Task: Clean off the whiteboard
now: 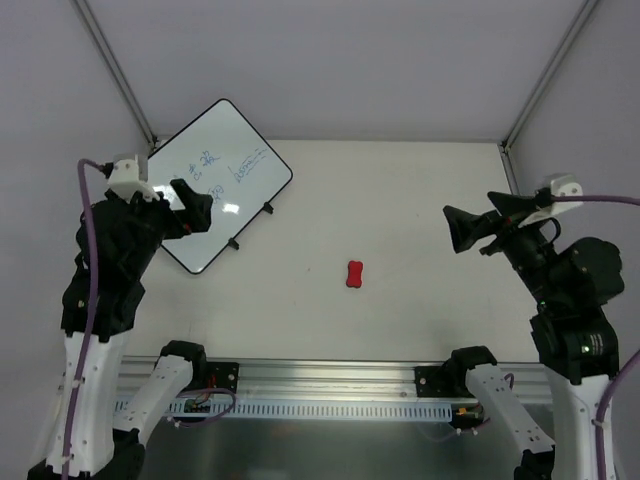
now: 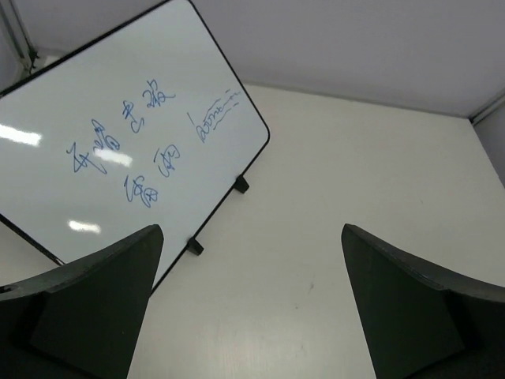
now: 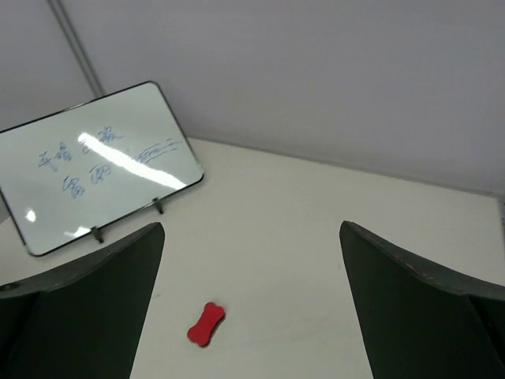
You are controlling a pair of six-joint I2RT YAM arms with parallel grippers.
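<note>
Far left on the bench point(image 1: 400, 190): whiteboard point(image 1: 222, 180) at the back corner, turned diagonally, blue handwriting on its face, two small black clips point(image 2: 241, 184) along the lower edge, with the left fingers point(image 2: 102, 300) spread apart and empty over its near end. Near the middle, well apart from the board, a small red eraser point(image 1: 354, 273) lying flat. At right, raised above the bench, right fingers point(image 3: 87, 308) spread wide, holding nothing.

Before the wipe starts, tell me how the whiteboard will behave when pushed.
The whiteboard seems to stand tilted on two small clips, so a firm push on its face may tip it. It looks thin and rigid, probably light, so it could slide on the smooth table.
</note>
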